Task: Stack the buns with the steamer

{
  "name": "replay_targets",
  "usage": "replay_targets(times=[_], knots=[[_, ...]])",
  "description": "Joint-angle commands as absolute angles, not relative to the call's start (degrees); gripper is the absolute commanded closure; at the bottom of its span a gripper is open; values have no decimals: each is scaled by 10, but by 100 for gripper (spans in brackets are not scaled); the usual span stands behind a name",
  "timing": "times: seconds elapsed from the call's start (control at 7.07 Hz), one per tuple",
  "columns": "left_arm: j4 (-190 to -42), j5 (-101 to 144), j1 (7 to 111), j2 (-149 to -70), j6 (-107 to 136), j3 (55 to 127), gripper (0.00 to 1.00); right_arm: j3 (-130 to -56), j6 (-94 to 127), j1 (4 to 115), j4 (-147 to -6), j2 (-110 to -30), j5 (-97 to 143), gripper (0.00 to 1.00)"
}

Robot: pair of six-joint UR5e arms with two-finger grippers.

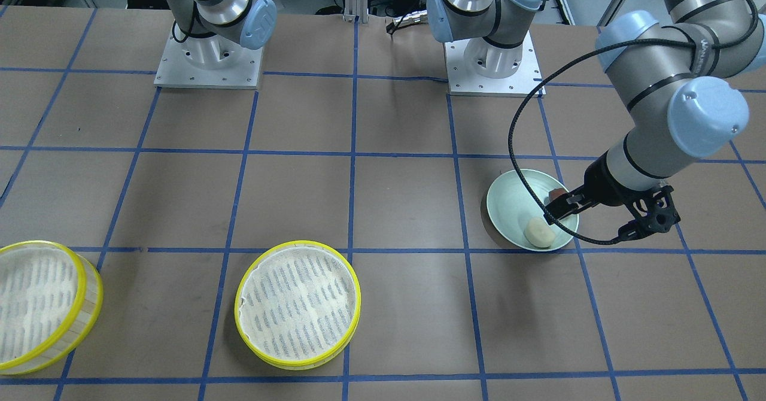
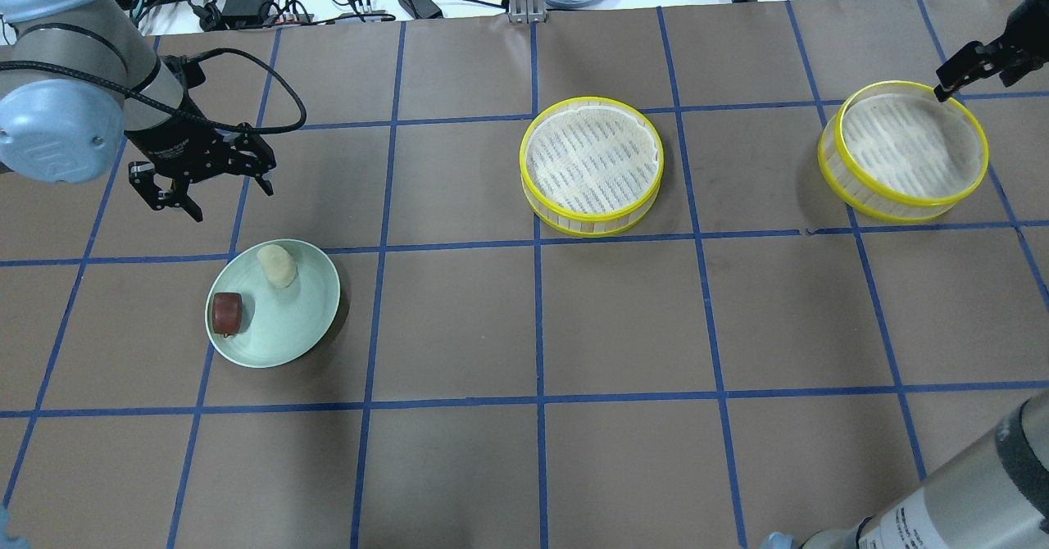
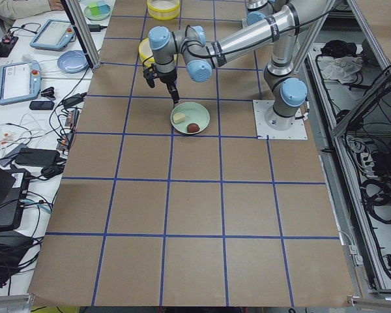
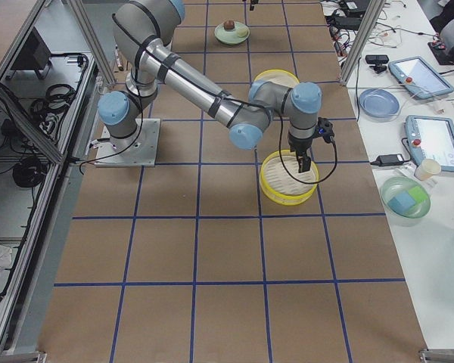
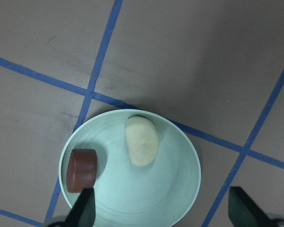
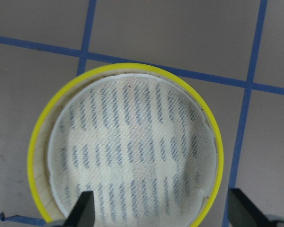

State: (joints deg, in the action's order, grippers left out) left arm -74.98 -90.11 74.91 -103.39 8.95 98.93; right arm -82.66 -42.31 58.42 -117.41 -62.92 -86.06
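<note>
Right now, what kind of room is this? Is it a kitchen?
Probably a robot lab, not a kitchen. The left arm and right arm are bolted to a table gridded with blue tape, and cables and a control tablet lie beside it.

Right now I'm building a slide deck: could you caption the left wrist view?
View past the open left pincer onto a pale green plate holding a cream bun and a reddish-brown bun.

Brown table (image 2: 459,319) gridded in blue tape — pale green plate (image 2: 288,332), central steamer tray (image 2: 592,160), right-end steamer tray (image 2: 901,146)
</note>
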Motion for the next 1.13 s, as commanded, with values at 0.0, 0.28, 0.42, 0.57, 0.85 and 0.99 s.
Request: replay_targets(times=[0.0,0.28,0.42,0.57,0.85,0.99], knots=[[-748,-901,744,-1085,113,993,2,-825,-458,550,-1194,-579,-857,1],[-747,-901,743,-1120,113,1002,5,-825,-451,535,-1223,-535,-853,1],[-746,-901,744,-1134,113,1002,12,-825,-449,528,-1223,-532,-853,2],[-746,-902,744,-1145,113,1002,26,-826,-437,527,-1223,-531,-853,4],[-747,-904,744,-1155,110,1002,78,-826,-422,527,-1221,-533,-854,20],[-746,-905,743,-1154,106,998,94,-825,-425,527,-1217,-534,-855,50]])
